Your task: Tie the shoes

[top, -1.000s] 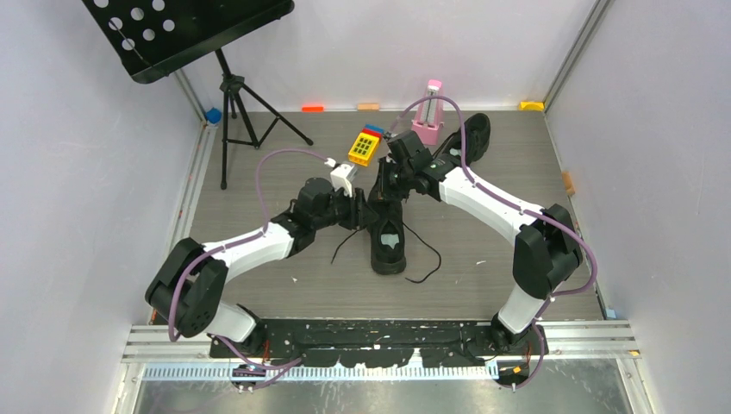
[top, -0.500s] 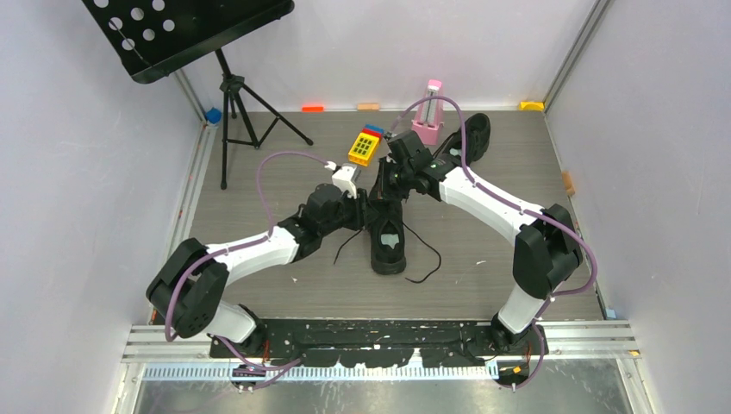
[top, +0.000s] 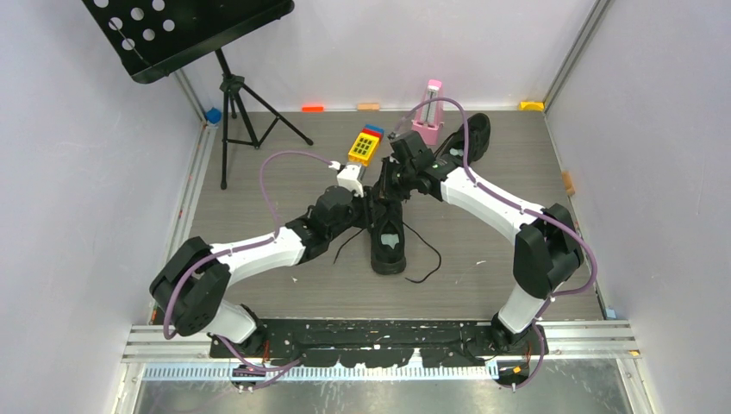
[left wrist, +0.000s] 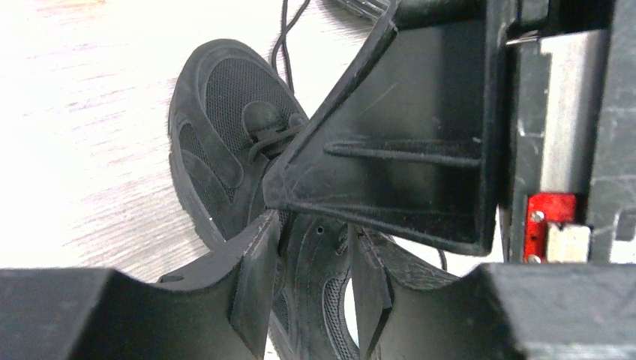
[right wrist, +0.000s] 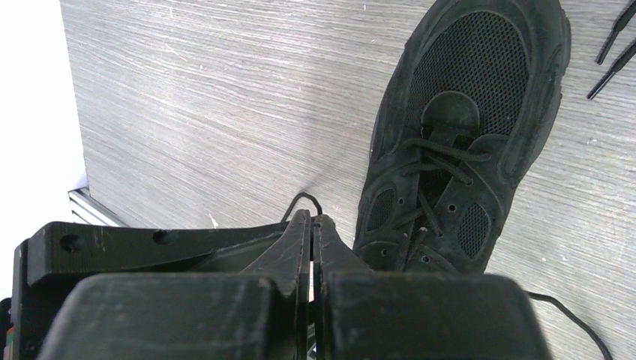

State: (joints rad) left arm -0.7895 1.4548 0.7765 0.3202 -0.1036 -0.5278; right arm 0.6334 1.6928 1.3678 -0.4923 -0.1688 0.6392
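**Limp laces, light shoe**

My right gripper [right wrist: 311, 220] is closed tight. A loop of lace [right wrist: 303, 196] pokes from its tips, pinched, I judge. My left gripper [left wrist: 313, 244] stands half open with nothing seen in it, over the near shoe [top: 388, 241] between my arms. The lace looks thin, limp and slippery, so I should pinch it near the eyelets. The second shoe [top: 472, 138] lies far back.

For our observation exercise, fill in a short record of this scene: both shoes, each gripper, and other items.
near shoe: centre, untied
far shoe: back right
left gripper: open, over near shoe
right gripper: shut, apparently pinching a lace loop
other items: music stand, yellow block toy
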